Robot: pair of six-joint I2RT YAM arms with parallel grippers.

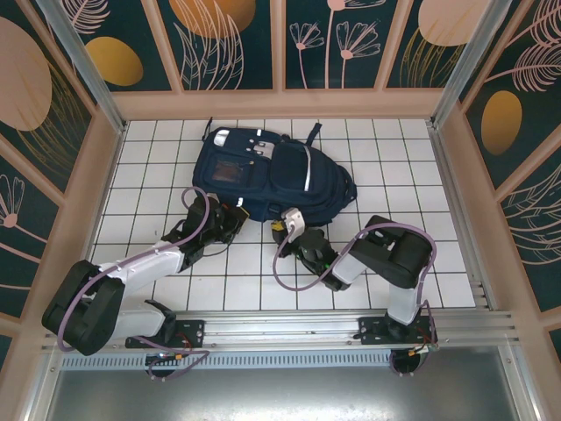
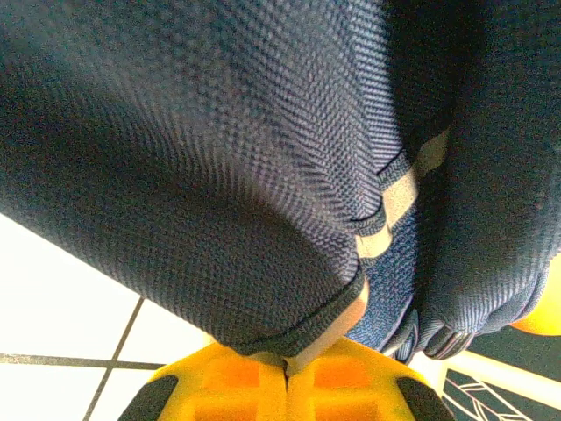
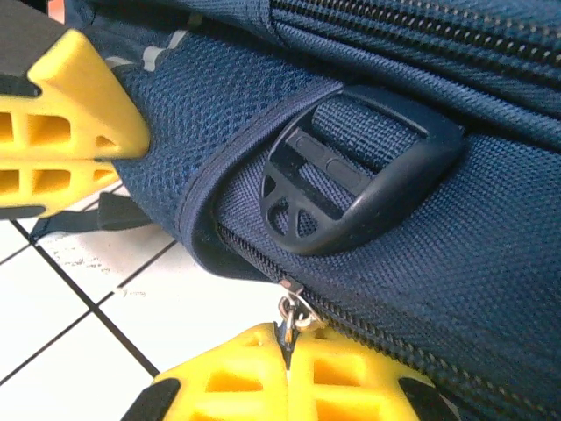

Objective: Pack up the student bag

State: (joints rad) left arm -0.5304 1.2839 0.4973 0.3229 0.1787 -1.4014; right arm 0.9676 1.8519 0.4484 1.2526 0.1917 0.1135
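Toward the back of the table [image 1: 158, 180], slightly left of centre: the bag [image 1: 272, 171], lying flat, far edge near the back wall [image 1: 280, 103]. At its near edge, the left gripper [image 2: 287, 373], pinched closed on the hem [image 2: 337, 320]; just beside, the right gripper [image 3: 287, 351], closed on the zipper pull [image 3: 289, 311], under a black buckle [image 3: 359, 184]. Open table to either side and in front, up to the side walls [image 1: 102, 189].

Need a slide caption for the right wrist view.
Right gripper shut on a zipper pull of the bag, just below a black buckle.
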